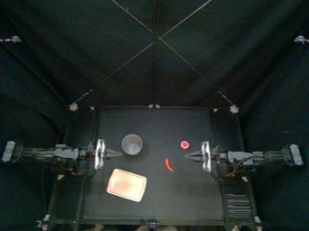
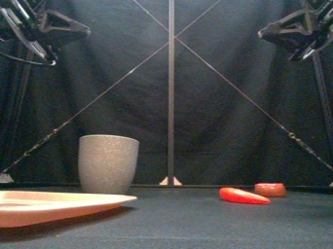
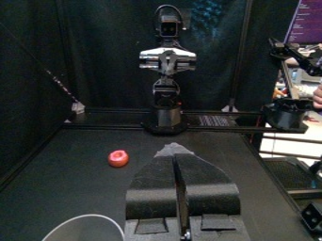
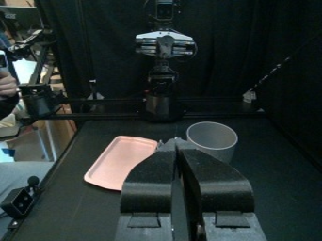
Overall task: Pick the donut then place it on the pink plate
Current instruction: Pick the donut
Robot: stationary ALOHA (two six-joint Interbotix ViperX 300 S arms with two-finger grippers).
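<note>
The donut (image 1: 185,144) is a small red ring lying on the table right of centre; it also shows in the front view (image 2: 271,189) and the left wrist view (image 3: 119,157). The pink plate (image 1: 128,185) lies flat at the front left, seen low in the front view (image 2: 53,204) and in the right wrist view (image 4: 120,158). My left gripper (image 1: 103,155) rests at the table's left edge, jaws shut and holding nothing (image 3: 179,152). My right gripper (image 1: 203,156) rests at the right edge, a little in front of the donut, jaws shut and holding nothing (image 4: 178,147).
A tall grey speckled cup (image 1: 132,143) stands upright behind the plate, left of centre (image 2: 108,162). A long red toy food (image 1: 171,165) lies between the donut and the plate (image 2: 244,195).
</note>
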